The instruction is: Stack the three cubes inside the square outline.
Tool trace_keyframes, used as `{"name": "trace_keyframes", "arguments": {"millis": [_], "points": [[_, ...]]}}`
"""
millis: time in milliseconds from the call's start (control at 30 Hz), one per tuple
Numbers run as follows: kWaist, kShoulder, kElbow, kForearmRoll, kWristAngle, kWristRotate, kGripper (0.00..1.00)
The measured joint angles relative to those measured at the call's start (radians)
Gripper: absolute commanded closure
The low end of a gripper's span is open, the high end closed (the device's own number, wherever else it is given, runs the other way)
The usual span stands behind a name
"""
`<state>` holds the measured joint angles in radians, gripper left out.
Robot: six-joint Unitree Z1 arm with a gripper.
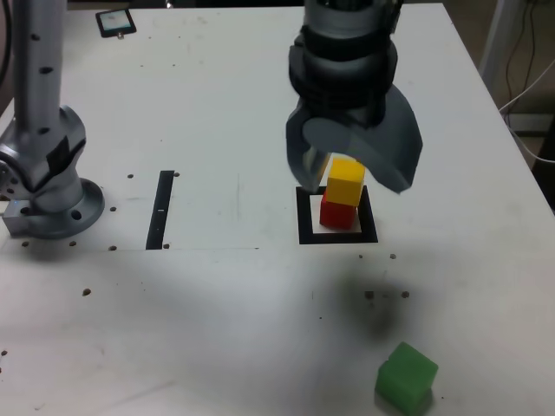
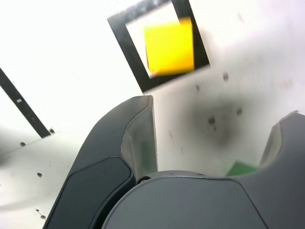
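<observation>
On the near side of the outline point(image 1: 307, 232), open tabletop point(image 1: 225, 347) is spreading toward the exterior view's bottom edge, leaving a way at table level up to the green cube point(image 1: 407, 378). That cube is standing well apart from the others, with bare surface showing around it. The yellow cube point(image 1: 345, 181) is sitting on the red cube point(image 1: 337, 212), and this stack is blocking any low pass across the outline's middle. Between the outline and the strip point(image 1: 160, 211) in the exterior view, a flat lane is lying free. Beyond the strip, the arm's base point(image 1: 59, 213) is closing off the exterior view's left.
</observation>
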<state>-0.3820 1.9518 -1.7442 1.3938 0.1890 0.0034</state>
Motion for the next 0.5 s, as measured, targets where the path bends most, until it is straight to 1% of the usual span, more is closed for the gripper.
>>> {"name": "trace_keyframes", "arguments": {"millis": [100, 167, 267, 500], "points": [[-0.04, -0.009, -0.002, -0.004, 0.0, -0.017, 0.01], [-0.085, -0.009, -0.009, -0.019, -0.003, -0.038, 0.01], [-0.175, -0.004, -0.056, -0.051, -0.022, -0.072, 0.01], [-0.277, 0.059, -0.135, -0.059, -0.047, -0.174, 0.01]]}}
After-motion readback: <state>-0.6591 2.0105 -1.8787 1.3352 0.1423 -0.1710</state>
